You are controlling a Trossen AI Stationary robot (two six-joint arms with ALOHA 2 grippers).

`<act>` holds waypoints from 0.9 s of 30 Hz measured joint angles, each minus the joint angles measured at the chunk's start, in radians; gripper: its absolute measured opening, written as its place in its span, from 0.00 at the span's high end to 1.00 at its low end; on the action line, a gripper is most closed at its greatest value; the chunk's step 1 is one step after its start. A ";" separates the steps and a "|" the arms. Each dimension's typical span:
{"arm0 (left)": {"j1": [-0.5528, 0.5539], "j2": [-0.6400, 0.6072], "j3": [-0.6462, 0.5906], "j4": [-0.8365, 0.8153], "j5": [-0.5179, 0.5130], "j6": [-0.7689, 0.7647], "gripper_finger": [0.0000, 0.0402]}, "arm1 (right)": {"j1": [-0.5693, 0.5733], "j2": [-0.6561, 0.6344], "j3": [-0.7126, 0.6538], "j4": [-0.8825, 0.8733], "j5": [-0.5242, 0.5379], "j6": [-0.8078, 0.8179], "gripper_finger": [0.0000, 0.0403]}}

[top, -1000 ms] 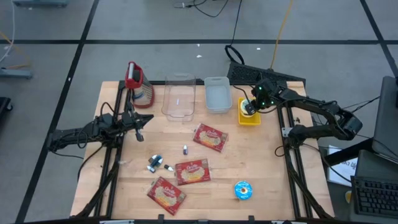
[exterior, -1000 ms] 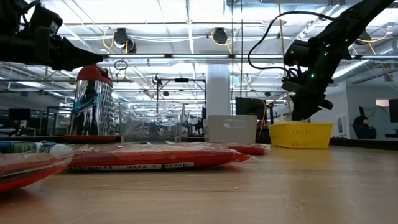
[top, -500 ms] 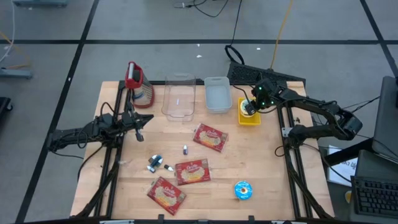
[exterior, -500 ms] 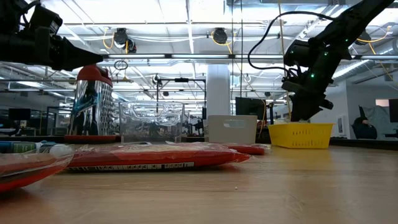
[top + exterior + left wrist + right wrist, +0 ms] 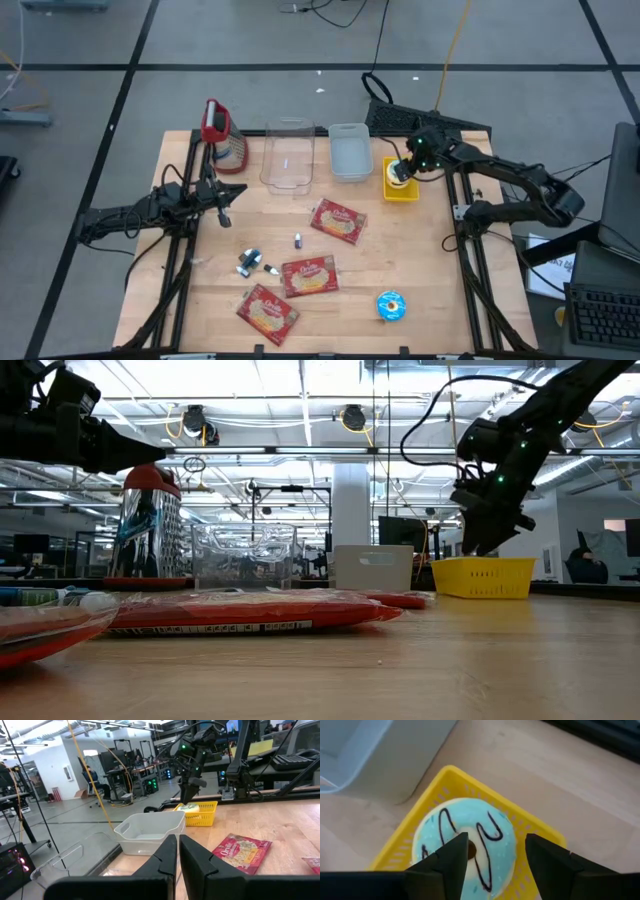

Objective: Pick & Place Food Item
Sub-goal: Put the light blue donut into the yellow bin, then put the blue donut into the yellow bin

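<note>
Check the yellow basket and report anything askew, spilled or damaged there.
Nothing stands out. The blue donut lies flat and whole inside the yellow basket, and the right gripper hangs just above it, fingers apart.

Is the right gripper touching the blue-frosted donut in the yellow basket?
Cannot tell. The right wrist view shows the right gripper open, its fingers overlapping the donut in the yellow basket; neither contact nor gap shows plainly.

The right gripper [image 5: 492, 857] parted its fingers and let go of the blue-iced doughnut [image 5: 465, 845], which then lay in the yellow basket [image 5: 540, 837]. The gripper also rose a little, lifting clear of the basket's rim in the low view.
</note>
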 joint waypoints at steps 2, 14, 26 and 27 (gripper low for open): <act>0.000 0.000 0.000 0.000 0.000 0.000 0.94 | 0.000 -0.022 0.000 0.002 -0.001 0.000 0.54; 0.000 0.000 0.000 0.000 0.000 0.000 0.94 | 0.059 -0.239 0.000 0.109 -0.413 0.052 0.58; 0.000 0.000 0.000 0.000 0.000 0.000 0.94 | 0.571 -0.351 0.000 0.475 -0.525 0.209 0.58; 0.000 0.000 0.000 0.000 0.000 0.000 0.94 | 0.620 -0.351 0.000 0.515 -0.522 0.213 0.58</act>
